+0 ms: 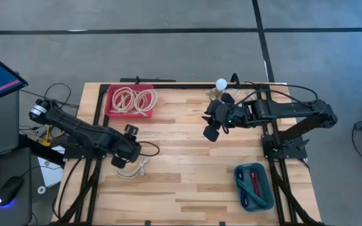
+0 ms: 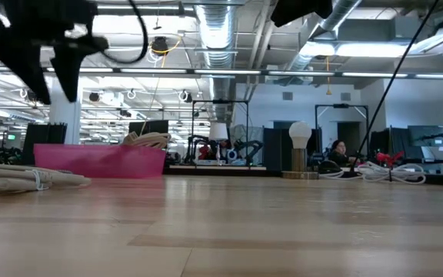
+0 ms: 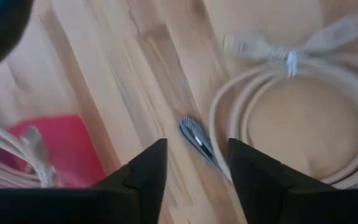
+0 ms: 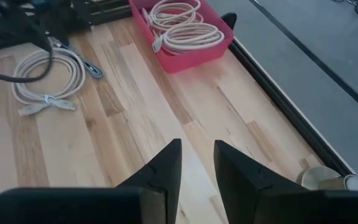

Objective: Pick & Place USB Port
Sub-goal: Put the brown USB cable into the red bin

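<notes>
One loose cream cable coil (image 4: 47,78) lies flat on the wooden table (image 1: 187,169) just off the pink bin (image 1: 113,108), round and tied with a small band, and two more coils (image 4: 182,25) of the same kind sit inside that bin. The left gripper (image 3: 194,171) hangs right over the loose coil with its fingers spread and nothing between them. The right gripper (image 4: 197,163) hovers well away from the bin, fingers a bit apart and empty.

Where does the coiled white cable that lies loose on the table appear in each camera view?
High view: coiled cable at the table's left, under the left gripper.
Low view: at the far left edge, flat on the wood.
Left wrist view: a large loop beyond the open fingers.
Right wrist view: far off.
Shared landmark: the pink bin, next to it in all views.
</notes>
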`<action>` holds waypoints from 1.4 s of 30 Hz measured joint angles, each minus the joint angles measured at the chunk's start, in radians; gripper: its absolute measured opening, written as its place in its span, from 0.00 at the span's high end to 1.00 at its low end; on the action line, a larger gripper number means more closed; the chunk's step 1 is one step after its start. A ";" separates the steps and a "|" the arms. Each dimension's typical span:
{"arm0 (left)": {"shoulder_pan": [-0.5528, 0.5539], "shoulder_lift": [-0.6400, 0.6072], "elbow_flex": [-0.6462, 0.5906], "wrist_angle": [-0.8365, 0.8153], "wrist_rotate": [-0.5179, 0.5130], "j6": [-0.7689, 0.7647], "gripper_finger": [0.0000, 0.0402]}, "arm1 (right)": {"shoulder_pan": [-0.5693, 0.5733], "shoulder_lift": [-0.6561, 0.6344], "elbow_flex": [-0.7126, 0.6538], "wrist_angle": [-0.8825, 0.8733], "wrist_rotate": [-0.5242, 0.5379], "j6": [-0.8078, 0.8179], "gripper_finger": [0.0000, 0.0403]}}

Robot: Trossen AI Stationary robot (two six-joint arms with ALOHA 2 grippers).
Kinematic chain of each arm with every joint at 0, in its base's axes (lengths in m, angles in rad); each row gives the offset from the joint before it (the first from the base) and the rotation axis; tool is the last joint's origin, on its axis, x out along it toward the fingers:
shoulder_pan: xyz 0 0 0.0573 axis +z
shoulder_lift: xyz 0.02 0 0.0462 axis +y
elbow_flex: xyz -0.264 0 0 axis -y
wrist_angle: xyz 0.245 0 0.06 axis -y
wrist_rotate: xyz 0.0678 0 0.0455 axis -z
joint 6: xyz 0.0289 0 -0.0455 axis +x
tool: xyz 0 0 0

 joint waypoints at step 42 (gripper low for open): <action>0.022 0.003 -0.260 0.500 0.109 -0.031 0.67 | 0.144 -0.437 -0.486 0.542 -0.079 -0.108 0.78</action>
